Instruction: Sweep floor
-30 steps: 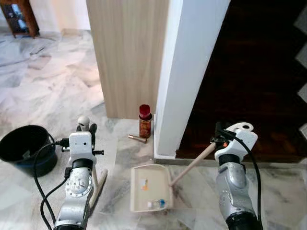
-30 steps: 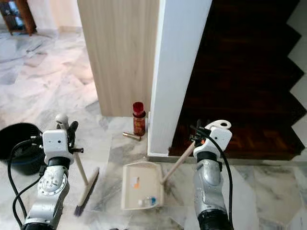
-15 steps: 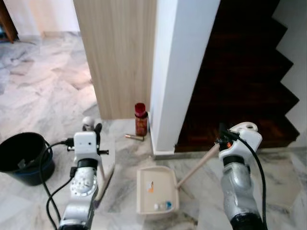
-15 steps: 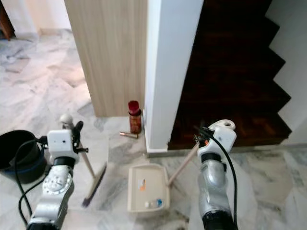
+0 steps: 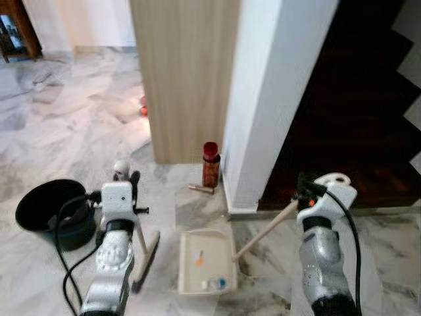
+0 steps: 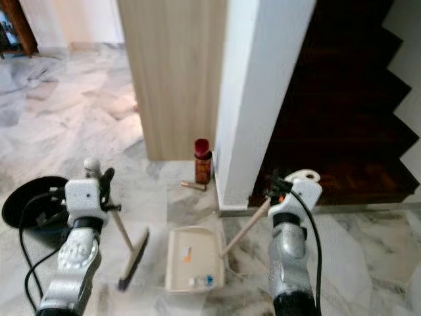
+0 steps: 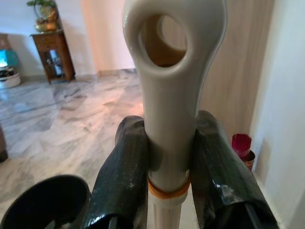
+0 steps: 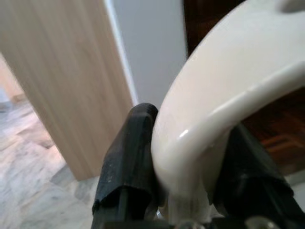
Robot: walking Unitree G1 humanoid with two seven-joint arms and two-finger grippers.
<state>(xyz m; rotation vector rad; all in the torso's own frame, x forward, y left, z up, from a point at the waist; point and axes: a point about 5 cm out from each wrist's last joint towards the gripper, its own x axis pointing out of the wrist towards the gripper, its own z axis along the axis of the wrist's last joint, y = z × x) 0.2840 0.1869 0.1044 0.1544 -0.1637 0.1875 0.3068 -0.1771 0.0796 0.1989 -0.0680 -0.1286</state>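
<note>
My left gripper (image 5: 126,176) is shut on the top of a cream broom handle (image 7: 167,90), seen up close in the left wrist view. The broom's dark head (image 5: 146,259) rests on the marble floor, just left of the dustpan. The cream dustpan (image 5: 205,261) lies flat on the floor and holds an orange scrap (image 5: 199,261) and a small blue and white piece (image 5: 214,284). Its long handle (image 5: 264,230) rises to my right gripper (image 5: 301,186), which is shut on the curved handle end (image 8: 209,119).
A black bucket (image 5: 52,210) stands on the floor at my left. A red-capped can (image 5: 210,164) and a small brown tube (image 5: 200,189) lie by the white pillar (image 5: 276,99). A wooden panel (image 5: 184,72) stands behind, with dark stairs (image 5: 355,112) at the right.
The camera has swung back toward the left, so the whole scene has shifted right. Both grippers keep their hold, and broom and dustpan stand much as before.
</note>
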